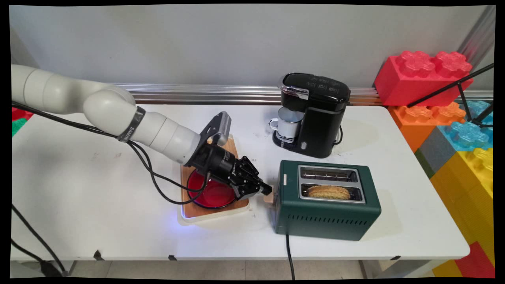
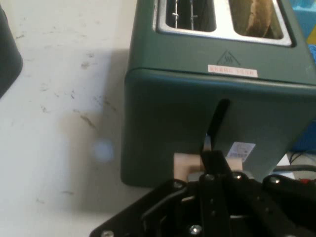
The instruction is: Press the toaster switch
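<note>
A dark green toaster (image 1: 327, 213) (image 2: 168, 123) stands at the table's middle right. A slice of toast (image 1: 328, 192) (image 2: 259, 17) sits low in its near slot; the far slot holds nothing. My gripper (image 1: 267, 190) (image 2: 212, 159) is at the toaster's left end face, shut, with its fingertips pressed together on top of the pale wooden lever knob (image 1: 269, 198) (image 2: 185, 165). The knob sits near the bottom of its vertical slot. Nothing is held between the fingers.
Under my wrist lies a red bowl (image 1: 211, 194) on a wooden tray (image 1: 197, 211). Behind the toaster stands a black coffee machine (image 1: 315, 114) with a white mug (image 1: 290, 123) in it. The toaster's cord (image 1: 290, 256) runs off the front edge. Big toy bricks (image 1: 465, 130) stack at the right.
</note>
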`<state>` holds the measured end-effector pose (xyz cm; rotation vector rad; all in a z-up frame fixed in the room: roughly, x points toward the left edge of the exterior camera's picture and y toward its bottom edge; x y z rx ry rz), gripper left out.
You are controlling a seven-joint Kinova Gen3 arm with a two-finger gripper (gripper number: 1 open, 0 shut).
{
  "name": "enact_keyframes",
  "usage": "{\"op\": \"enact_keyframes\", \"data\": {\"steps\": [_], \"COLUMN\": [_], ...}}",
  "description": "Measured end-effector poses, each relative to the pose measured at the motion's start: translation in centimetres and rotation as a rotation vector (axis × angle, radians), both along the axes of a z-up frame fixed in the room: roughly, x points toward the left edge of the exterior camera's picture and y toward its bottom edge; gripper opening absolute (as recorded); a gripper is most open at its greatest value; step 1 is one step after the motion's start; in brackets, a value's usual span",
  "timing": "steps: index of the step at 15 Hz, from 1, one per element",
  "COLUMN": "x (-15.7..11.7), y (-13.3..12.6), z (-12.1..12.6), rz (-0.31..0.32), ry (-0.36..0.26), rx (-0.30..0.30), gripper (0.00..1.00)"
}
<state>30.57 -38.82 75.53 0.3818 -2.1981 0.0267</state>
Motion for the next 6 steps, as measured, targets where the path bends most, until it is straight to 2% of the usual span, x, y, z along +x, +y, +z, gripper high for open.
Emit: {"op": "enact_keyframes", "data": {"steps": [6], "x": [0.18], "y": [-0.19], "z": [-0.28], "rz": [-0.002], "ry": [-0.008], "rx": [0.001], "gripper": [0.0]}}
